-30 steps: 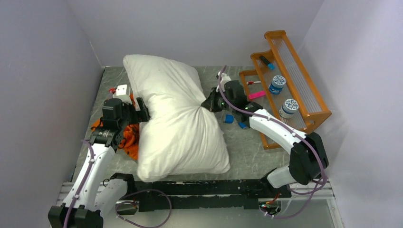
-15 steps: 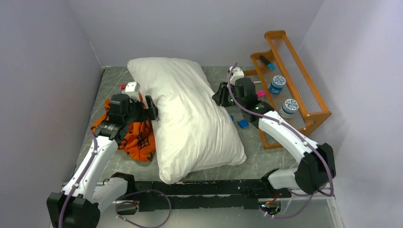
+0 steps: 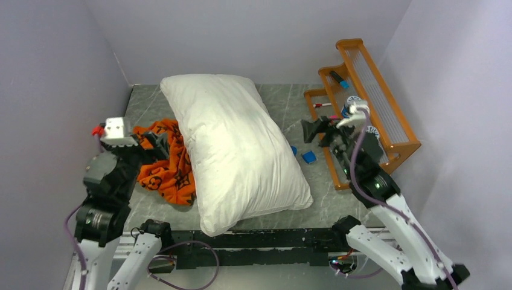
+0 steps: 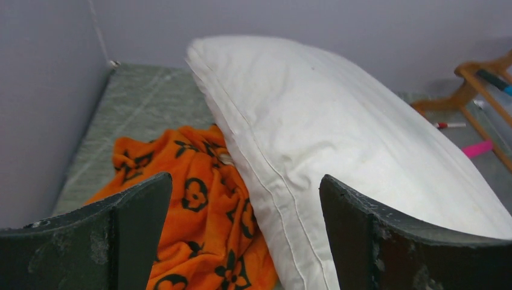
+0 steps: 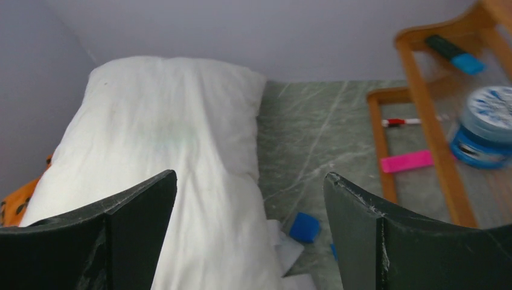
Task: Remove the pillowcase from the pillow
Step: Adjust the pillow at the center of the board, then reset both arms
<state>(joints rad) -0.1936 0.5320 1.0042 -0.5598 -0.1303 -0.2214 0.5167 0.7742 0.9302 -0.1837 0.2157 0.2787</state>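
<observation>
1. Pictured from above: a plump white pillow [image 3: 238, 145], bare of any cover, lying diagonally across the middle of a grey marbled table [image 3: 284, 106], one short end near the back wall, the other close to the near edge.
2. Beside it on the left, touching its long side: the orange pillowcase [image 3: 166, 166] with dark brown flower and circle motifs, fully off and crumpled in a heap on the tabletop, pressed up against the pillow's seam in the left wrist view.
3. Held over the heap's left part: the left gripper [image 3: 151, 142], jaws spread wide, grasping nothing, pointed toward the pillow; between the two dark fingers in its own camera, only orange fabric and white pillow farther off.
4. To the right of the pillow, clear of it: the right gripper [image 3: 311, 128], likewise released, jaws wide apart and empty, raised above the table in front of an orange wooden rack [image 3: 377, 90].
5. Seen past the right fingers: a small blue block [image 5: 304, 227] on the table just beside the pillow's edge, plus a blue-and-white jar [image 5: 486, 124], a pink strip [image 5: 407, 161] and a red-capped pen [image 5: 401, 122] within the rack's frame.
6. Around the scene: plain pale walls [image 3: 241, 36] on three sides.
</observation>
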